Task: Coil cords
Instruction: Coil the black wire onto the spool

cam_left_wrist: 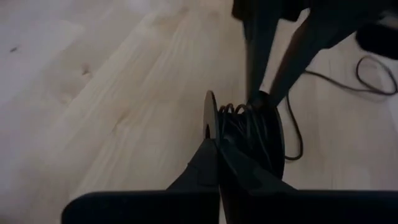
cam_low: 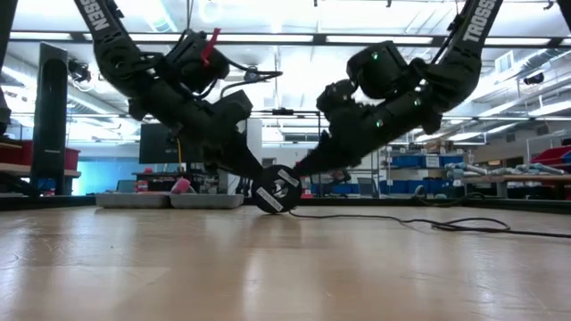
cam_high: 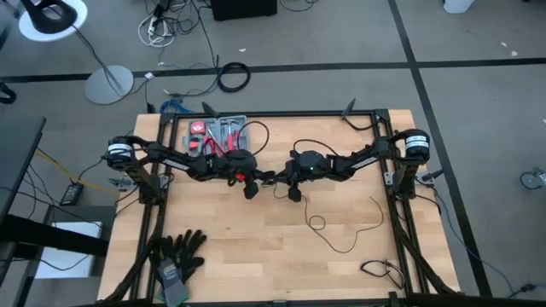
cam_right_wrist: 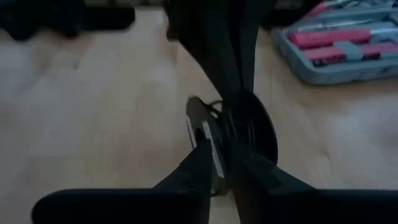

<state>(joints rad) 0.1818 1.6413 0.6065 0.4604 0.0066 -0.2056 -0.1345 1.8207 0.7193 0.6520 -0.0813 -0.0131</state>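
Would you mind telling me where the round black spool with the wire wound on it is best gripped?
Probably across its thin rim, from above: the spool stands on edge on the table, its flat faces sideways. The left gripper is shut there.

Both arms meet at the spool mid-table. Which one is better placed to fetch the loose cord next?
Probably the right. The left pincer is shut on the spool, steadying it. The loose cord trails across the table on the right arm's side, nearer the right pincer.
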